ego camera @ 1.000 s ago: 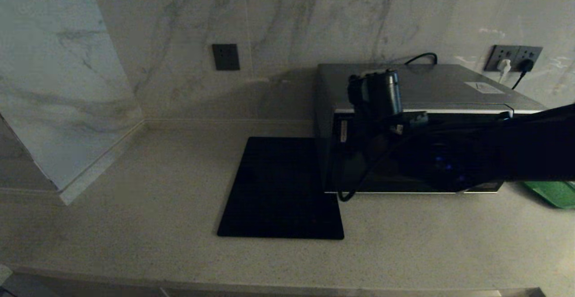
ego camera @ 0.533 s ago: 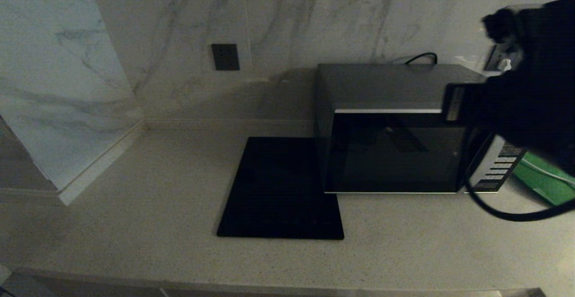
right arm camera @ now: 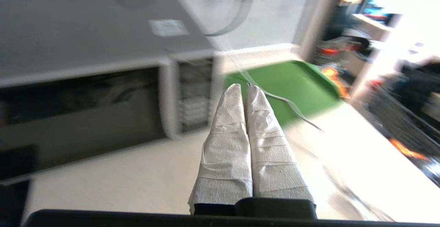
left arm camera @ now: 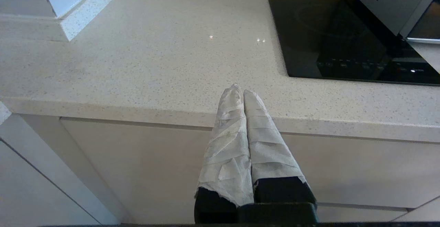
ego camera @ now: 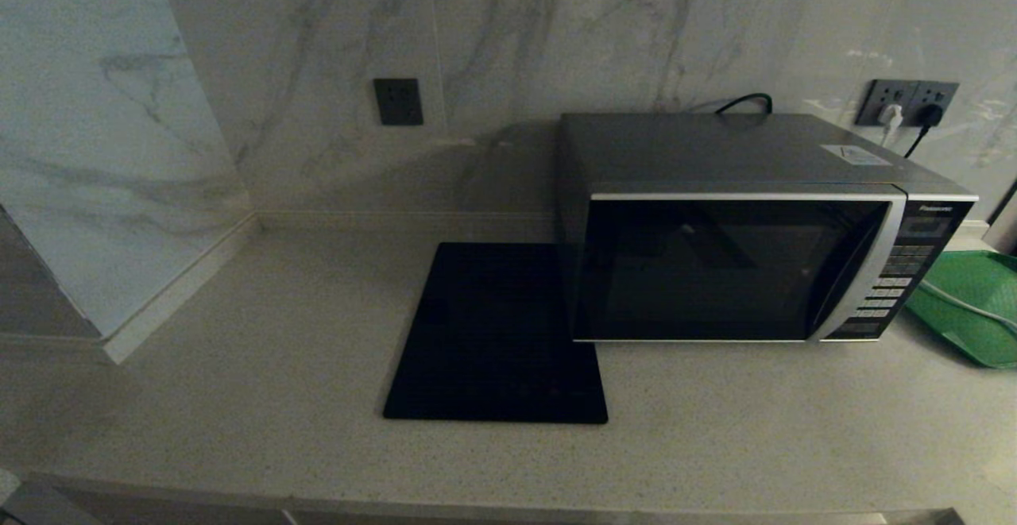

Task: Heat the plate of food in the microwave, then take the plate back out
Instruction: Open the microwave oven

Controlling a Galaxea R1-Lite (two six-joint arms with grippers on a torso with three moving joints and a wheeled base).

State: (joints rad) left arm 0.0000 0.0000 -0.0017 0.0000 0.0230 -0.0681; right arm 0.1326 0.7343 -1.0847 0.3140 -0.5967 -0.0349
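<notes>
- The microwave (ego camera: 755, 227) stands on the tabletop (ego camera: 238, 398) against the marble wall, its dark glass door shut and its black button panel (ego camera: 898, 279) on the robot's right side.
- The plate of food is not visible in any view; the glass door is too dark to tell what lies behind it.
- A flat black glass cooktop lies on the tabletop and reaches under the microwave's side on the robot's left.
- A green tray (ego camera: 973, 310) sits on the tabletop to the robot's right of the microwave, with a thin pale cable (right arm camera: 285, 100) lying across it.
- Neither arm appears in the head view.
- The left tool (left arm camera: 240, 91) hangs in front of the tabletop's front edge, pointing toward the tabletop; its two white-wrapped fingers (left arm camera: 228, 131) are pressed together with nothing between them.
- The right tool (right arm camera: 242, 87) is held above the tabletop in front of the microwave's button panel and the green tray, pointing toward them; its wrapped fingers (right arm camera: 227, 141) are likewise closed together and hold nothing.
- A power cord (ego camera: 743, 100) runs behind the microwave, and wall sockets (ego camera: 910, 102) sit on the wall to its right.
</notes>
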